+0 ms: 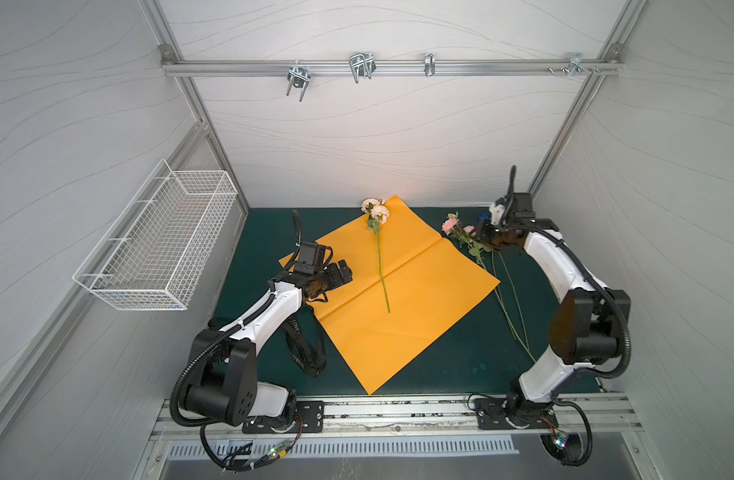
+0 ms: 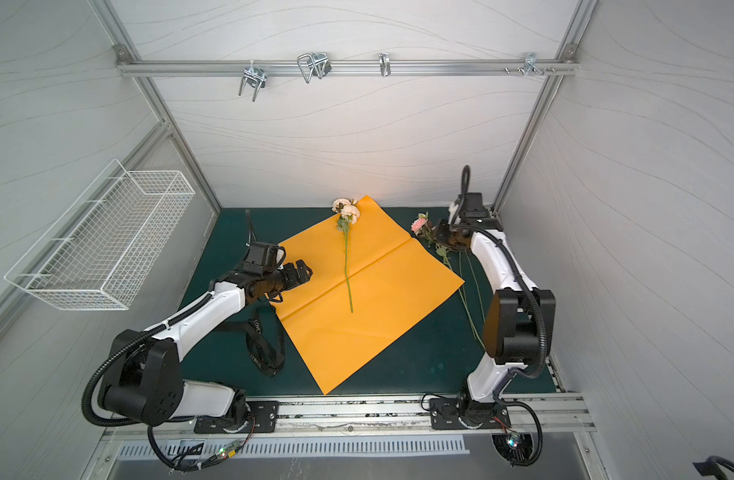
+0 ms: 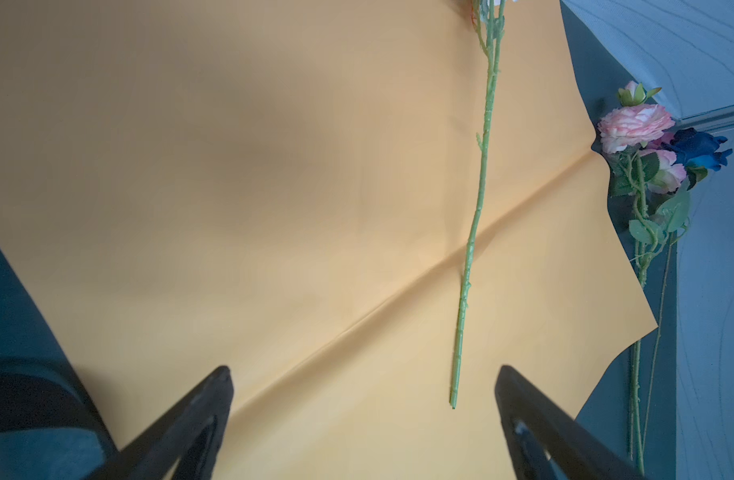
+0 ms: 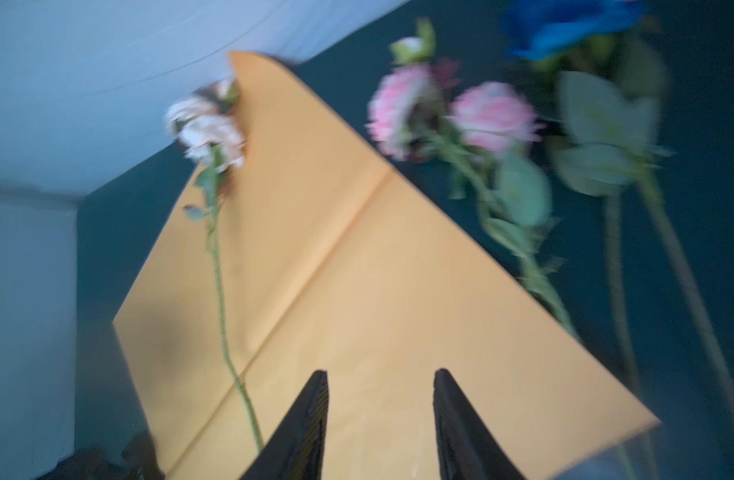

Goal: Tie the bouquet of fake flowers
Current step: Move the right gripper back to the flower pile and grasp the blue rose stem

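Note:
The fake flowers lie loose, not bunched. A cream-bloomed stem (image 1: 381, 266) (image 2: 347, 266) lies on the orange paper (image 1: 423, 307) (image 2: 382, 307). Pink blooms (image 1: 450, 224) (image 3: 633, 124) and a blue bloom (image 3: 698, 151) (image 4: 565, 25) rest on the green mat by the paper's right corner. My left gripper (image 1: 343, 272) (image 3: 363, 372) hovers open over the paper's left part, the cream stem's cut end (image 3: 453, 405) near one finger. My right gripper (image 1: 479, 232) (image 4: 380, 374) is beside the pink blooms, its jaws apart with nothing between them. The right wrist view is blurred.
A black ribbon with white lettering (image 1: 305, 349) (image 2: 261, 345) lies coiled on the mat under the left arm. A white wire basket (image 1: 161, 245) hangs on the left wall. Metal hooks (image 1: 361, 66) sit on the rear rail. Walls close in on three sides.

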Controlling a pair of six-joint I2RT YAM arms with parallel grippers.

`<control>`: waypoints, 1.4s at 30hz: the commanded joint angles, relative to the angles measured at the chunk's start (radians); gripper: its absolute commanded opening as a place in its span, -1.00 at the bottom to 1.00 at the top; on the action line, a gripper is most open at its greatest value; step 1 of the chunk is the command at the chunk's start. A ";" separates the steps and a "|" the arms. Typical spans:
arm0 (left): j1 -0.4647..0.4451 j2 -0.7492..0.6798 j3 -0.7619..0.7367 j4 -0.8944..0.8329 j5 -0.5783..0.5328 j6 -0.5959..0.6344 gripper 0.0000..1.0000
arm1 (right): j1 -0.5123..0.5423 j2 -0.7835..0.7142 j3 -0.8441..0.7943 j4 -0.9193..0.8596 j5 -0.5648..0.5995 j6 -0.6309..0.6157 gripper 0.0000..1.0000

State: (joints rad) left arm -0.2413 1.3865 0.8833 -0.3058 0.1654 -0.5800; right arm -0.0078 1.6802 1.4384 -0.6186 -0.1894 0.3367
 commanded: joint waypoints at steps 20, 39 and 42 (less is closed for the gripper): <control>-0.004 0.025 0.042 0.028 0.015 -0.009 0.98 | -0.183 0.332 0.065 -0.185 0.279 -0.239 0.04; -0.005 0.028 0.047 0.022 0.016 -0.007 0.98 | -0.174 0.208 0.141 -0.230 0.299 -0.240 -1.00; -0.005 0.026 0.048 0.022 0.017 -0.009 0.98 | -0.119 0.121 0.165 -0.249 0.265 -0.235 -1.00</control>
State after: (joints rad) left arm -0.2417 1.4097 0.8841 -0.3050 0.1745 -0.5800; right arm -0.1757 1.9255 1.5555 -0.8131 0.1093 0.1055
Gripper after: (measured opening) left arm 0.988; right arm 0.053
